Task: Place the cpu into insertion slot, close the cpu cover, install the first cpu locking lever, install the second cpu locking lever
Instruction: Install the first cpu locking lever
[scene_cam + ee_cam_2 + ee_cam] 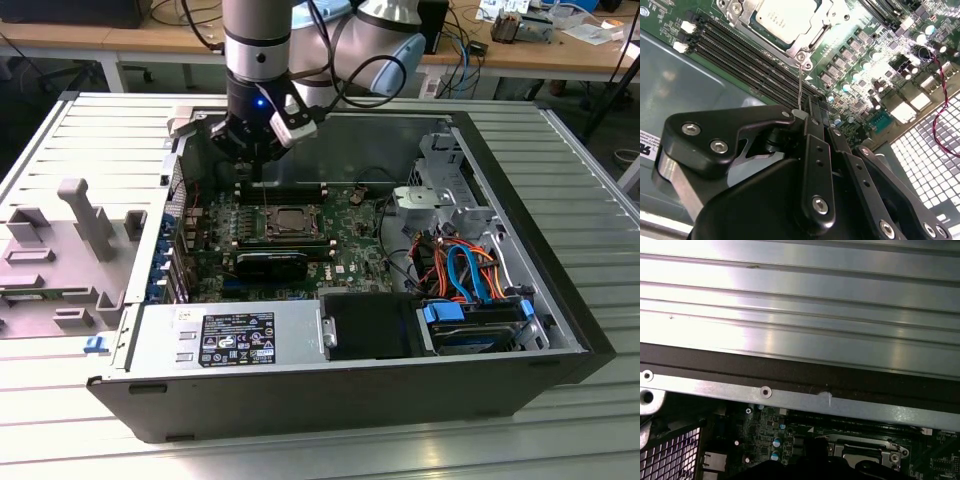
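Observation:
The cpu lies flat in its socket on the motherboard, its silver top showing. The cpu cover is down around it as a metal frame. A thin wire locking lever rises from the socket's corner to my gripper, whose black fingers are shut on the lever's tip. In the exterior view the gripper hangs inside the open computer case, just behind the socket toward the case's far wall. The first wrist view catches the socket's edge below the case wall.
Black memory slots run beside the socket. The case's far wall is close to the gripper. A power supply fills the front, with drives and orange and blue cables on the exterior view's right. A grey fixture stands outside the case.

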Available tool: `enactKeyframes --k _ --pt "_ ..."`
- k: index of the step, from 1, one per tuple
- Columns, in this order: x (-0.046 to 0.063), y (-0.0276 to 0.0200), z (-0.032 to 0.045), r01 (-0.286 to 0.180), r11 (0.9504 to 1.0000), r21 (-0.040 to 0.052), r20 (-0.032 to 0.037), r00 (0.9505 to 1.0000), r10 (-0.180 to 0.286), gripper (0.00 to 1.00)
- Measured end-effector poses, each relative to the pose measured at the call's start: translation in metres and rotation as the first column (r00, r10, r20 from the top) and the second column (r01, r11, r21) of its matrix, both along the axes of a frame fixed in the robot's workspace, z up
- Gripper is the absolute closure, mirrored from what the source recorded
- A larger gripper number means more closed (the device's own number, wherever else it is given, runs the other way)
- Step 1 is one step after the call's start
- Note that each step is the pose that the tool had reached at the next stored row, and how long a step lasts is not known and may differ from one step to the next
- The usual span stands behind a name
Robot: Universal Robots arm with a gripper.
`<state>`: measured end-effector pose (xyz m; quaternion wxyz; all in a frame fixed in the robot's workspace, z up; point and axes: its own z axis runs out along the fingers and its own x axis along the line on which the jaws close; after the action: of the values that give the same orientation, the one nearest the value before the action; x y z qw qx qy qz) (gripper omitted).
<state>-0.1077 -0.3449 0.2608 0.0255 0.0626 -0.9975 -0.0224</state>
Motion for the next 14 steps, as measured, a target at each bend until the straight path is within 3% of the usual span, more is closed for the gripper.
enactKeyframes --k 14 --pt "0.0051 0.0 0.0 0.0 1.0 0.0 0.0 1.0 0.0 0.89"
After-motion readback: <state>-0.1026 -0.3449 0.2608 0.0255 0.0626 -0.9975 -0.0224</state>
